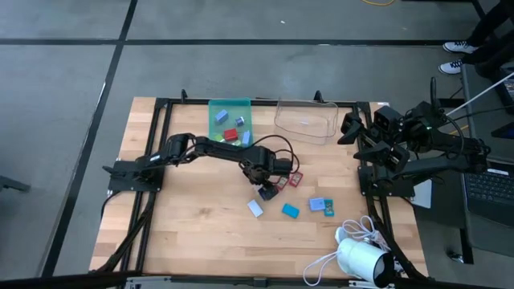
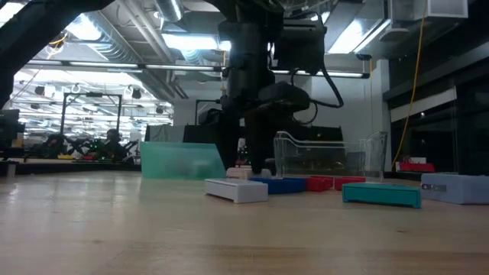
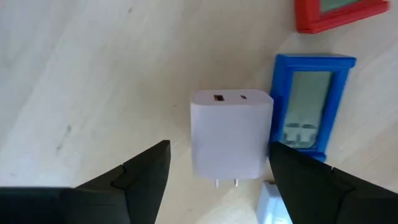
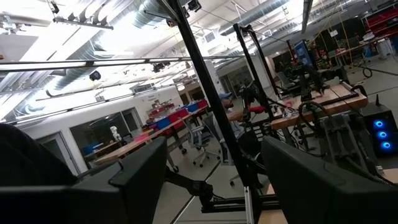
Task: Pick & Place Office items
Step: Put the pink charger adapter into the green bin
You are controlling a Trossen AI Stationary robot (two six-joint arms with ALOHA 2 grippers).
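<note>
My left gripper [image 3: 219,144] points straight down near the table's middle [image 1: 269,183], open, with one finger on either side of a small white plug-in charger [image 3: 230,134] that lies flat on the wood. A blue item with a grey window [image 3: 308,109] lies right beside the charger, and a red item [image 3: 339,12] lies past that. More office items lie nearby: white [image 1: 255,209], teal [image 1: 290,211], light blue [image 1: 317,204]. My right gripper [image 4: 213,143] is open, held high at the table's right side [image 1: 353,132], with nothing between its fingers. My left gripper comes at the white charger from above, one finger by each long side. One finger [image 3: 146,177] shows a clear gap to the charger. The other finger [image 3: 305,180] meets the charger's edge [image 3: 268,140] in the picture; I cannot tell whether it touches.
A teal tray [image 1: 215,120] holding several small items stands at the far middle, with a clear plastic bin [image 1: 305,120] to its right. A white lamp-like device with a cable [image 1: 357,257] lies at the near right corner. Bare wood lies at the near left.
</note>
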